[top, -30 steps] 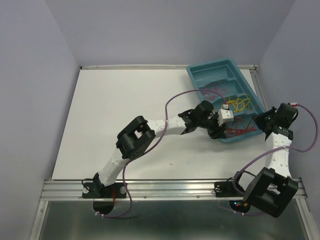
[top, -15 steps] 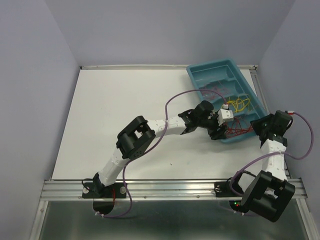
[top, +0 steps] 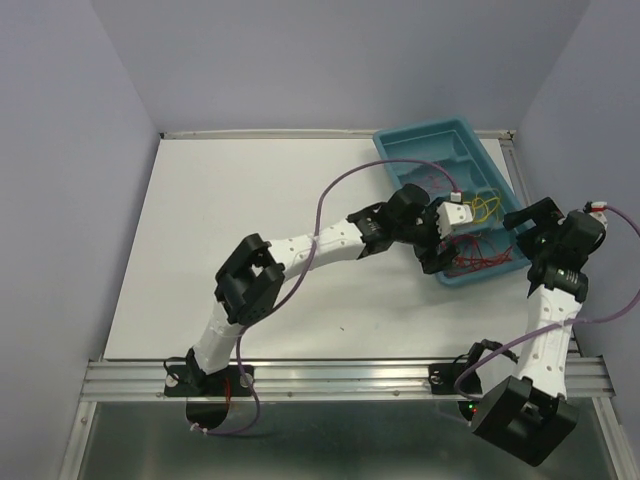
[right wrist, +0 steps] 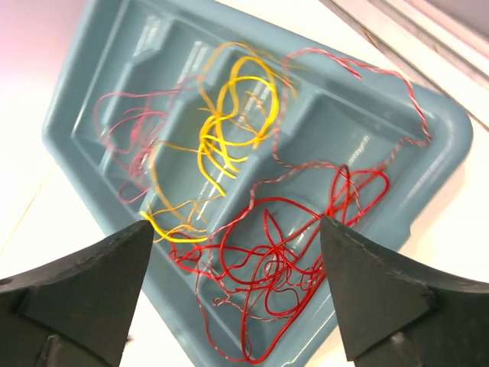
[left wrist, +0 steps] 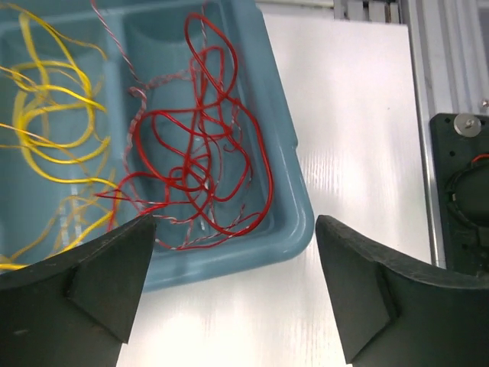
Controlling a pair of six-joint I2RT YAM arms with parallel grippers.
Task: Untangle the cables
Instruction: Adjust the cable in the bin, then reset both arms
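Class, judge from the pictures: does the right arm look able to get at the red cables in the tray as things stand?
Probably yes. The right gripper hangs open above the red cables, which lie uncovered in an end compartment of the tray; nothing shows between them.

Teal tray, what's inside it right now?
The tray holds loose wire strands: a red tangle at one end, yellow loops mid-tray, thinner reddish strands beyond. From above, the left arm covers part of the tray, hiding what lies beneath it.
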